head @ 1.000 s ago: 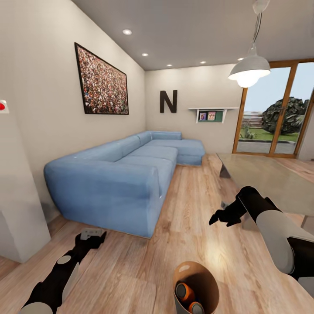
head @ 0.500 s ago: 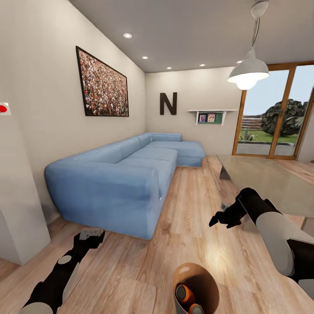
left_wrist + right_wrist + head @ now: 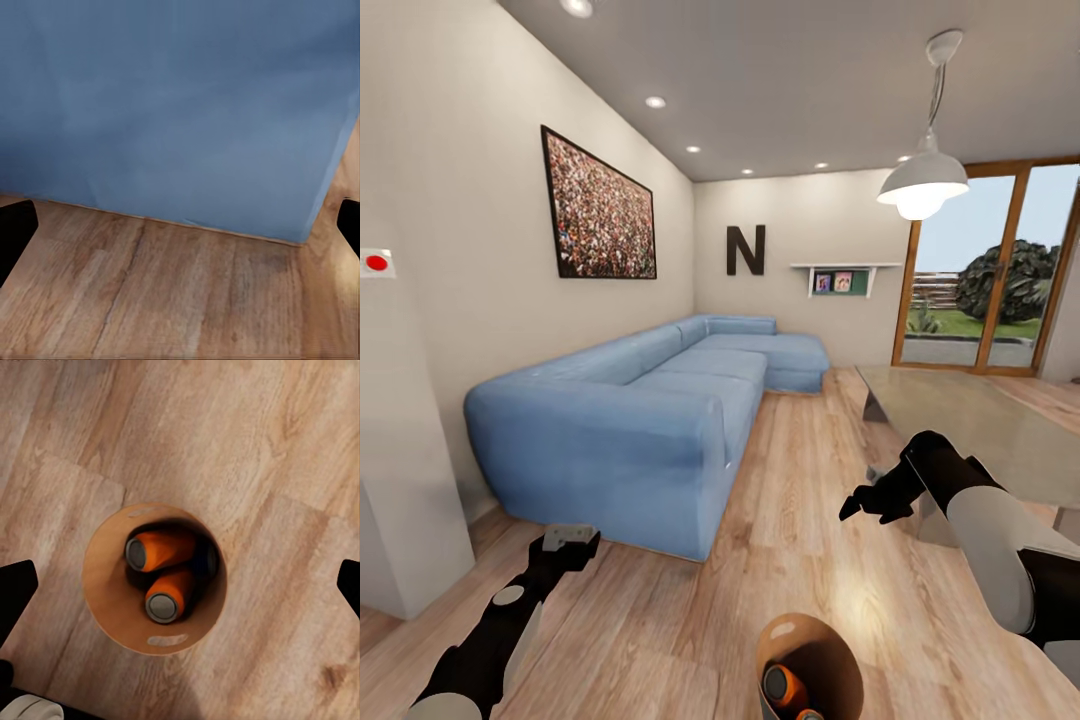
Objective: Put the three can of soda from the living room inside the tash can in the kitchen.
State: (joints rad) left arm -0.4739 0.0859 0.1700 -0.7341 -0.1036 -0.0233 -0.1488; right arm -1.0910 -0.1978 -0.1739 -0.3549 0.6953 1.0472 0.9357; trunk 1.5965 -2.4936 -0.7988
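Two bright orange soda cans with grey tops [image 3: 161, 574] are lying inside the round tapered brown bin [image 3: 101, 585], standing on the wood-plank floor [image 3: 660, 600] before the robot. The right gripper [image 3: 180, 585] is hanging over it with fingers spread and empty, while the left gripper [image 3: 180, 225], also spread and empty, is reaching low toward the smooth light blue sofa [image 3: 620, 420].

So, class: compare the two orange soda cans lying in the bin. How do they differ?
The upper orange can lies flatter, with its side showing; the lower orange can tilts up, its grey top facing the camera. The upper sits nearer the bin wall, the lower more central. Both are orange with grey tops.
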